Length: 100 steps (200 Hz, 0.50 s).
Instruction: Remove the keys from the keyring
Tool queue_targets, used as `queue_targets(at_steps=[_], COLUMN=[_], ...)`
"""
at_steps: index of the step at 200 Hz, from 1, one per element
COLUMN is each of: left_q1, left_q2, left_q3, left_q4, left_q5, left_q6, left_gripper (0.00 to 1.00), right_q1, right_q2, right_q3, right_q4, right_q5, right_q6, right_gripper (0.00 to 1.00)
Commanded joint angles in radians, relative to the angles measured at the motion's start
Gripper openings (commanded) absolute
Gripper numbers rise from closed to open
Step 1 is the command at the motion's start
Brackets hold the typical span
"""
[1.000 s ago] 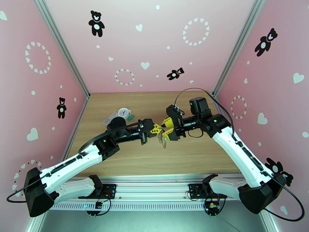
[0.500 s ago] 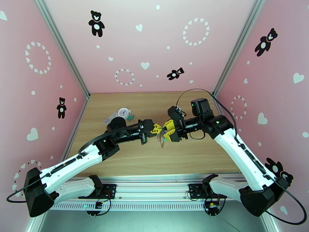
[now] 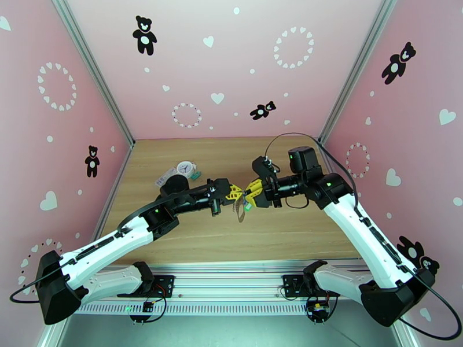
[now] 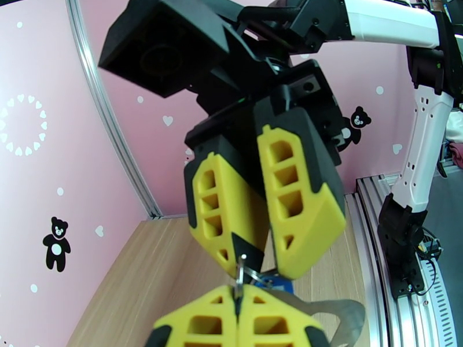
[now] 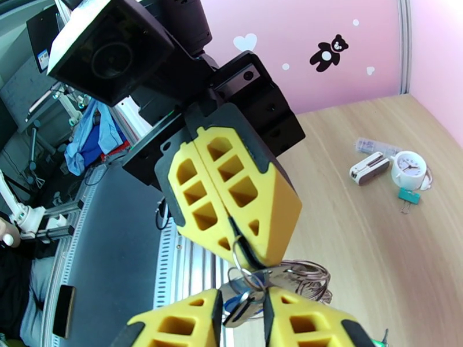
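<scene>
Both grippers meet in mid-air above the table's middle. My left gripper (image 3: 235, 194) is shut on a small metal ring (image 4: 239, 274) of the keyring (image 3: 239, 211), whose mauve-brown holder (image 4: 342, 319) hangs below the fingers. My right gripper (image 3: 249, 198) faces it, fingertip to fingertip. In the right wrist view its yellow fingers (image 5: 176, 325) stand open around a silver key (image 5: 250, 297) just under the left gripper (image 5: 253, 262). A blue tag (image 4: 278, 281) shows behind the ring, a green tag (image 3: 247, 207) beneath the right gripper. More loose rings (image 5: 307, 279) bunch beside the key.
A white clock-face charm (image 3: 186, 168) with a teal clip (image 3: 195, 175) and a small white-grey piece (image 5: 370, 168) lie at the table's back left. Bare wooden table (image 3: 278, 232) lies under and in front of the grippers. Pink walls enclose three sides.
The right gripper has moved slightly right, away from the left gripper, and its fingers have narrowed around the key. The left arm has held still with the keyring.
</scene>
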<state>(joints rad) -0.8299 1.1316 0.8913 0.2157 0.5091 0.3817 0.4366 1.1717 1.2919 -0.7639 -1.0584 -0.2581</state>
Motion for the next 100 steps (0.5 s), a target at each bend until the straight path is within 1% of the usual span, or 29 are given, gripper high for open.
queue_targets(at_steps=[1, 62, 80, 100], left_q1=[0.006, 0.006, 0.006, 0.007], left_q2=[0.009, 0.014, 0.013, 0.01], left_q3=[0.032, 0.034, 0.035, 0.032], left_q4=[0.001, 0.001, 0.001, -0.002], left_q5=[-0.023, -0.018, -0.02, -0.031], left_q6=[0.014, 0.012, 0.014, 0.018], left_gripper=[0.0, 0.0, 0.0, 0.0], right_q1=[0.002, 0.002, 0.002, 0.002], right_q2=[-0.025, 0.015, 0.042, 0.043], right_q3=[0.02, 0.049, 0.063, 0.067], right_q4=[0.025, 0.05, 0.022, 0.006], right_q5=[0.008, -0.049, -0.061, -0.047], right_q6=[0.045, 0.101, 0.088, 0.082], right_gripper=[0.25, 0.29, 0.28, 0.25])
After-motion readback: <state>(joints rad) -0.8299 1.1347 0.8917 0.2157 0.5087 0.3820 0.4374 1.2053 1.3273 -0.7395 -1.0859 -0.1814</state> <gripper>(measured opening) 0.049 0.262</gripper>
